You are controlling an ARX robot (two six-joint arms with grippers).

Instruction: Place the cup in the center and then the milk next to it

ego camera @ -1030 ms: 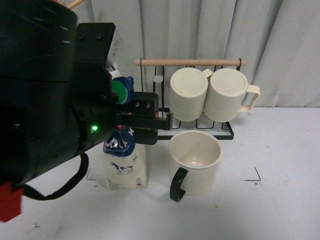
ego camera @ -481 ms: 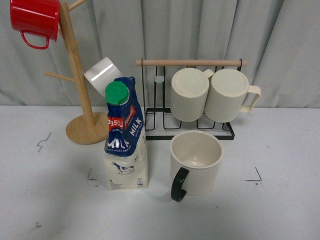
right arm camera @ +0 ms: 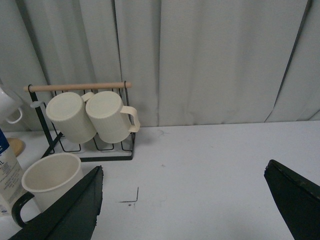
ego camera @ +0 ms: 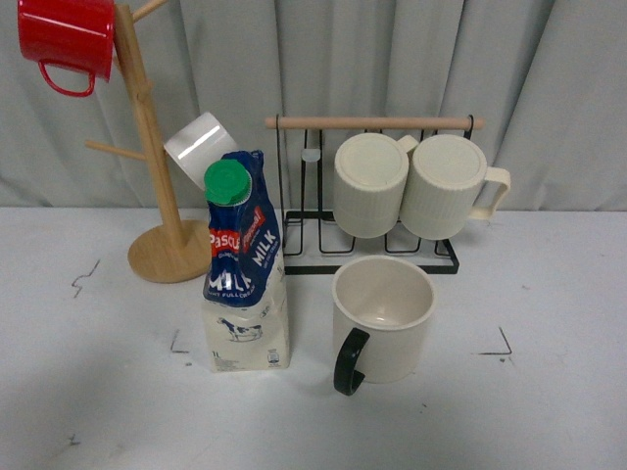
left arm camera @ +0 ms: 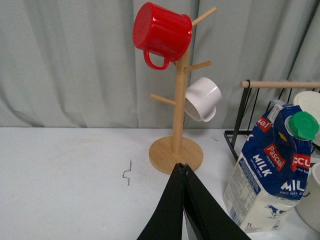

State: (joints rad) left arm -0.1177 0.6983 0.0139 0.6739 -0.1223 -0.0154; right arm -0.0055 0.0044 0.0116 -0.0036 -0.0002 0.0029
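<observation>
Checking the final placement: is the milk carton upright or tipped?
Upright: the milk carton stands on its base beside the cup, green cap on top.

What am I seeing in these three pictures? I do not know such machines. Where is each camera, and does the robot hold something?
It is a robot with two arms. One camera sits on its body, one on each wrist. The body view shows a grey-white table from the front: the milk carton stands upright next to the large cup with a black handle, both between small black corner marks. Behind are a wooden mug tree with a red mug and a white mug, and a rack with two ribbed mugs. In the left wrist view the dark fingers are pressed together, empty. In the right wrist view the fingers are spread apart, empty.
</observation>
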